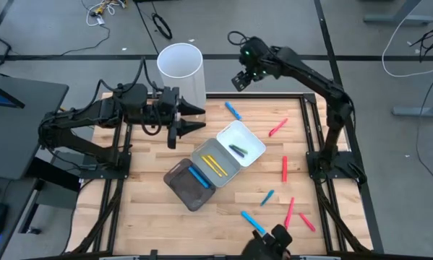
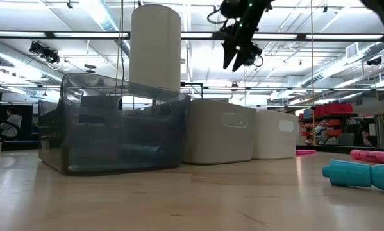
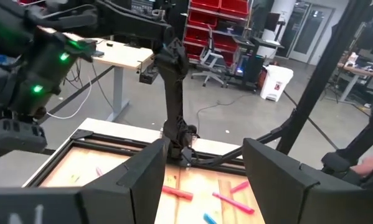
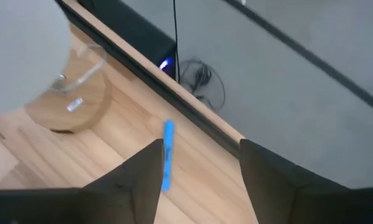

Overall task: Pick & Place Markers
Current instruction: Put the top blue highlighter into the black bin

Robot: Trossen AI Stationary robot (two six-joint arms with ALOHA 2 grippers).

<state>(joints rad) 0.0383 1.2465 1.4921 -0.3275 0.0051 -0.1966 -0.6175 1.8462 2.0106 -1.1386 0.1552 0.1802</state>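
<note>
Loose markers lie flat on the wooden table: a blue one (image 1: 233, 110) near the far edge, red ones (image 1: 277, 128) (image 1: 285, 168) at the right, and more red and blue ones (image 1: 289, 211) toward the near edge. Yellow markers (image 1: 215, 165) lie in the grey tray, dark green ones (image 1: 238, 150) in the white tray, a blue one (image 1: 199, 178) in the dark tray. My right gripper (image 1: 241, 78) hangs open high over the far edge, tipped down, and the blue marker (image 4: 167, 155) lies well below its fingers. My left gripper (image 1: 191, 119) waits open and level at the left, by the cylinder.
A tall white cylinder (image 1: 181, 68) stands at the far left beside my left gripper. The white tray (image 1: 254, 139), grey tray (image 1: 202, 153) and dark tray (image 1: 180, 189) sit in a slanting row mid-table. A black frame (image 1: 303, 97) edges the table. A dark object (image 1: 274, 242) sits at the near edge.
</note>
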